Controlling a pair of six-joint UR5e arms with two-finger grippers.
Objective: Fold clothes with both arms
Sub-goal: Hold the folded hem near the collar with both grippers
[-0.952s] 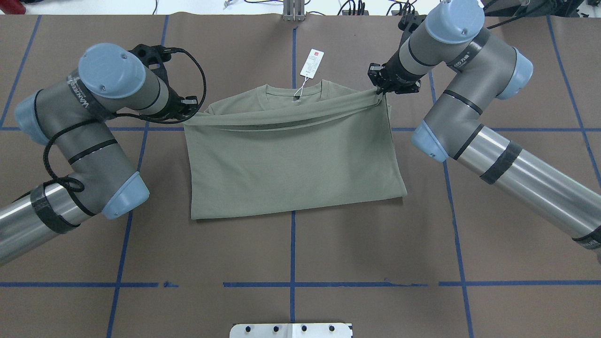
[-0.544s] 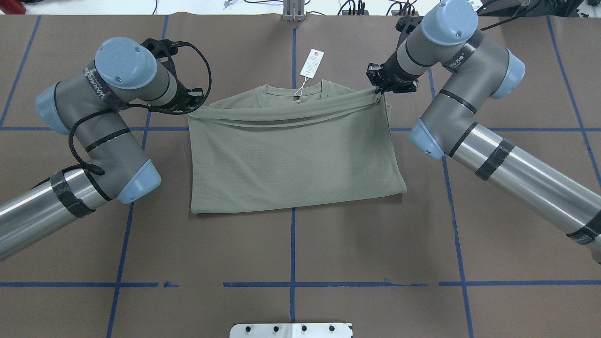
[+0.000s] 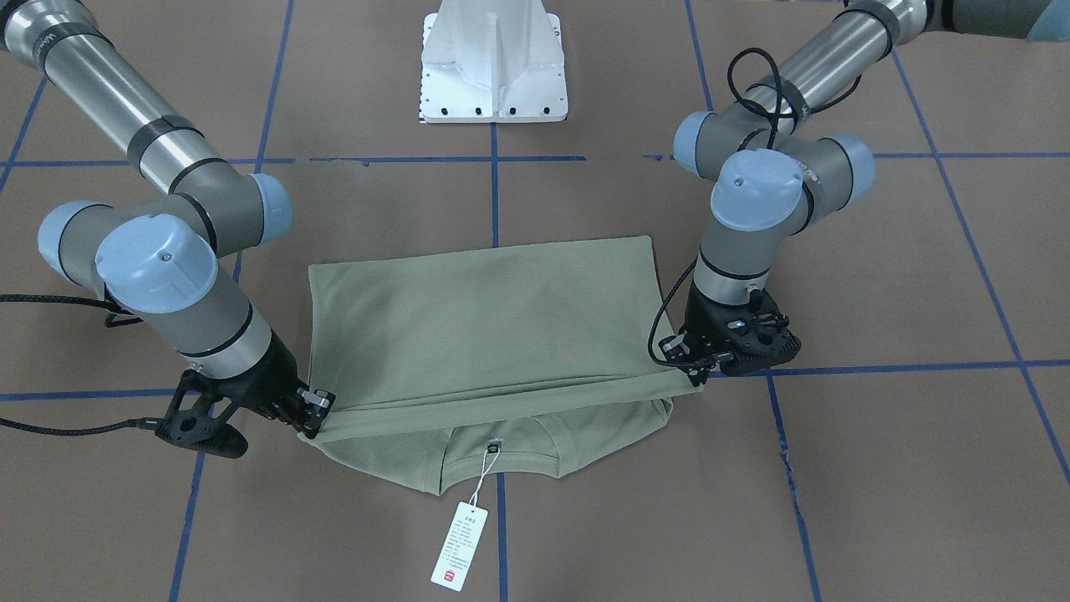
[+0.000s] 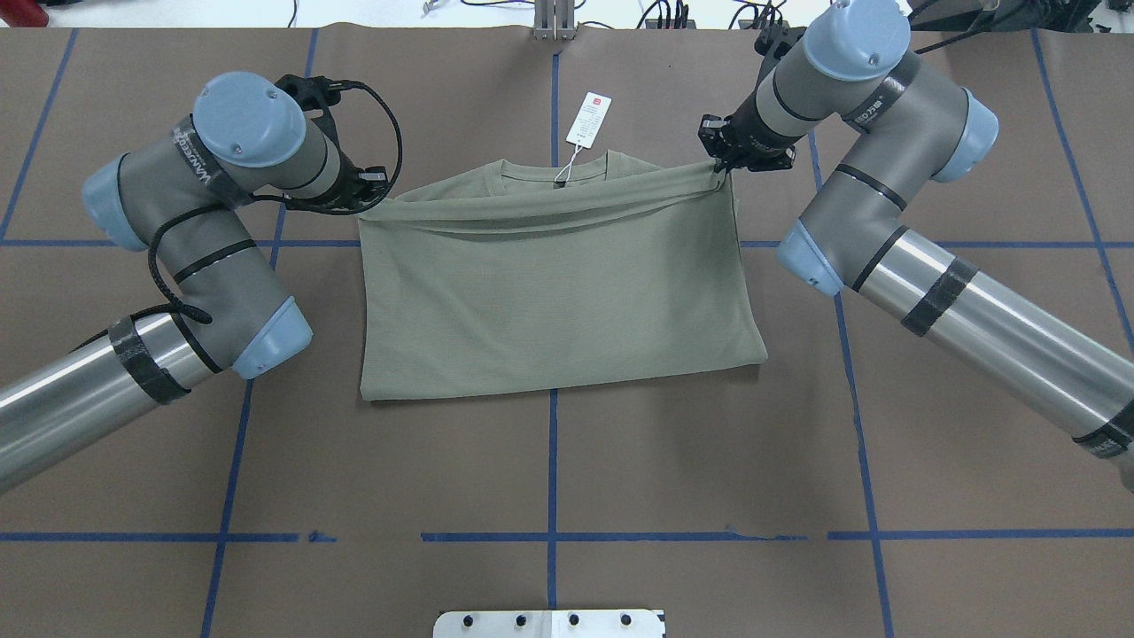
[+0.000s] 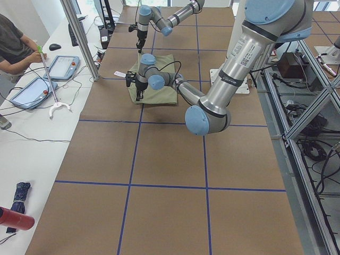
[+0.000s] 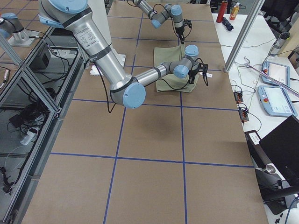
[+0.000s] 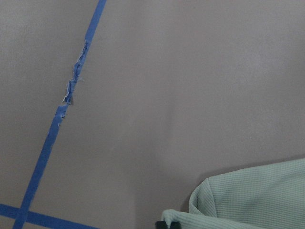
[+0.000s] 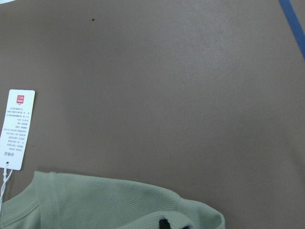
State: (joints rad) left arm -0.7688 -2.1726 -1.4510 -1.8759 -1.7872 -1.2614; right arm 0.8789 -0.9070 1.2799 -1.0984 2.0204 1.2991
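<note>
From across the bench (image 3: 836, 468), you see the shirt (image 3: 485, 326) doubled over itself. Its upper layer is stretched between the left tool (image 3: 700, 365) and the right tool (image 3: 311, 411). Each tool is pinched tight on a corner of the hem (image 3: 501, 393), with its wrist pointing down. The collar (image 3: 501, 451) and hang tag (image 3: 459, 545) poke out beyond the hem.

Overhead, the hem has crept closer to the collar in the last second. The left arm (image 4: 221, 257) has swung in more than the right arm (image 4: 886, 239), and the near fold line has slid away from the robot. I judge the fold nearly laid; you still have to lower and let go.

In both side views the shirt is a small green pad between the arms, too small to read the grip.

The left wrist view shows one rounded shirt corner on bare bench, apart from a blue tape line (image 7: 47, 148). The right wrist view shows a shoulder edge, with the tag lying flat.
</note>
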